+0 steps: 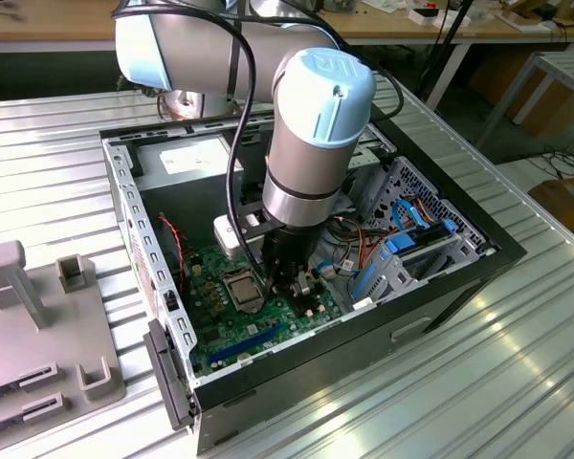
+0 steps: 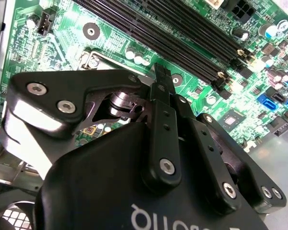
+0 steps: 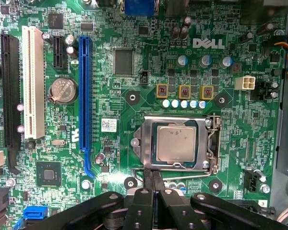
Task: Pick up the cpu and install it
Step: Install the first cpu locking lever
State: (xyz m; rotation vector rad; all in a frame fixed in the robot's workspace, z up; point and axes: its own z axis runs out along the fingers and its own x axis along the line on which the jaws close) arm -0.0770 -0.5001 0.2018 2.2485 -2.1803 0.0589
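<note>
Chip: the cpu [image 3: 176, 142] sits flat in its socket on the green board [image 3: 134, 72], under the metal frame [image 3: 211, 143].
Hand: the hand [image 3: 152, 178] hangs just beside the socket's edge, fingers [image 2: 162, 76] pressed together, holding nothing.
Board: a blue slot [image 3: 85, 96], a white slot [image 3: 32, 81] and a round battery [image 3: 62, 89] lie well apart from the chip.
Case: the open computer case [image 1: 440, 287] rests on the ribbed worktop [image 1: 517, 373], with the arm [image 1: 311, 134] reaching down into it.
</note>
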